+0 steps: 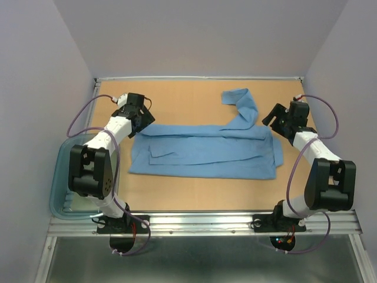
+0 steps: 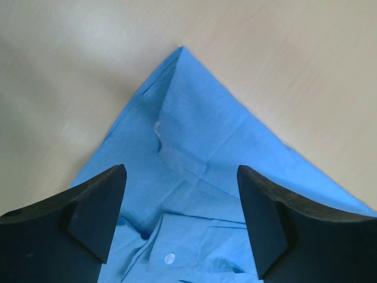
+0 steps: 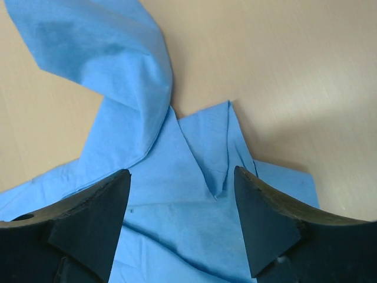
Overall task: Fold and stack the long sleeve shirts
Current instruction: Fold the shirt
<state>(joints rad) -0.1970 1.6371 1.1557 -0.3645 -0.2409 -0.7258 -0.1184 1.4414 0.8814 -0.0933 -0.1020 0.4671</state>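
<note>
One shirt (image 1: 206, 156) (flat) beneath left pincer (image 1: 145, 121), right pincer (image 1: 271, 118).

A robotics lab test cell: plain pale walls (image 1: 194, 35) box in a wooden table (image 1: 188, 197) left, right and far; the cabled left arm (image 1: 112, 132) and right arm (image 1: 315, 150) are bolted to an aluminium rail (image 1: 206, 223) at its near edge.

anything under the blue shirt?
Only table shows around the shirt. It lies flat, one sleeve trailing toward the far edge; anything beneath is hidden.
</note>
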